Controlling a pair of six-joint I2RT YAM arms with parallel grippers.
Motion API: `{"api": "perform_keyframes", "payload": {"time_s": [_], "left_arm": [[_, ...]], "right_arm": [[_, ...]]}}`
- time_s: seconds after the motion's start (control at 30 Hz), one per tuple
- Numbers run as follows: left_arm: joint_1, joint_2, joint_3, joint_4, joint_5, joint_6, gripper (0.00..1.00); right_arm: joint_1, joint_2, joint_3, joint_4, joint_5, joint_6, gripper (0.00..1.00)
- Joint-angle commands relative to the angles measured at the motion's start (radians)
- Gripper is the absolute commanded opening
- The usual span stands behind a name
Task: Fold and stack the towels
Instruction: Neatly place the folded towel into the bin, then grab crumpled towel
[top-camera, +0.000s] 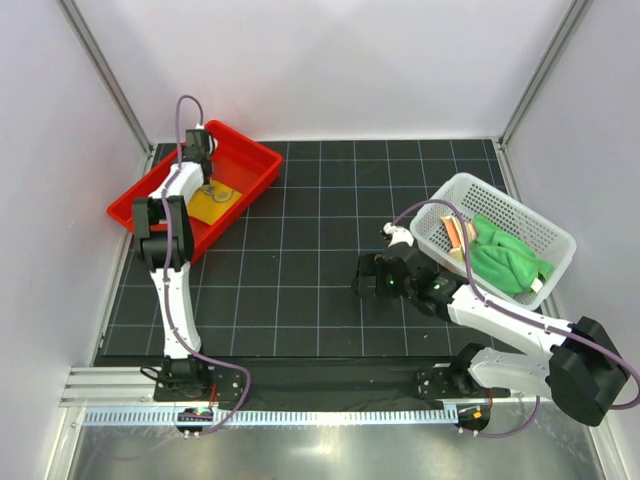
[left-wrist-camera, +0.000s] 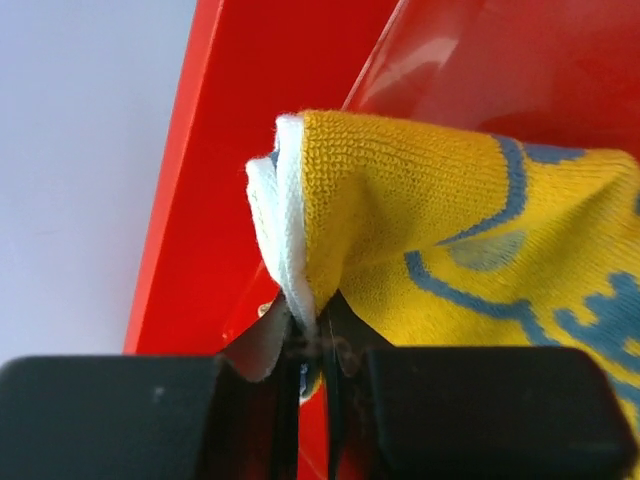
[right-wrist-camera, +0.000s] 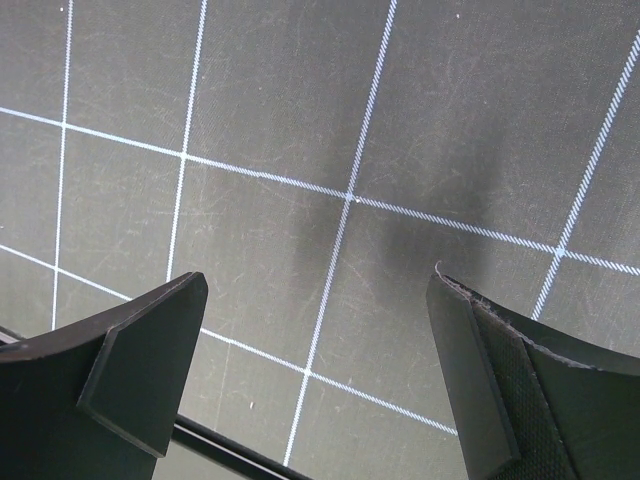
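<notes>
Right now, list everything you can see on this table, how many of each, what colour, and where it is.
tray: one, red, far left corner of the mat
yellow towel: one, yellow-orange with grey-blue lettering, inside the tray
basket: one, white and perforated, right side of the mat
green towel: one, bright green, bunched in the basket
striped towel: one, pale stripes with orange, in the basket beside the green towel
mat: one, black with white grid lines, covering the table
left fingers: two, black, shut on the yellow towel's white hem, over the tray
right fingers: two, black, open with nothing between them, above bare mat near the basket
</notes>
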Motion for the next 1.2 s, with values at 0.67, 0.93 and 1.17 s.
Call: {"api": "perform_keyframes", "payload": {"time_s": [0.67, 0.93, 1.17], "left_arm": [[-0.234, -0.616, -0.088, -0.304, 0.7, -0.727, 1.0], [-0.45, -0.948, -0.543, -0.214, 0.796, -0.801, 1.0], [-0.567, -0.983, -0.703, -0.127, 0.831, -0.821, 1.0]], "right_arm": [[-0.12, 0.06, 0.521, -0.385, 0.29, -0.011, 1.0], [-0.568, 0.137, 0.654, -0.519, 0.17, -0.082, 1.0], [-0.846, 0.242, 0.58, -0.453, 0.054, -0.094, 1.0]]}}
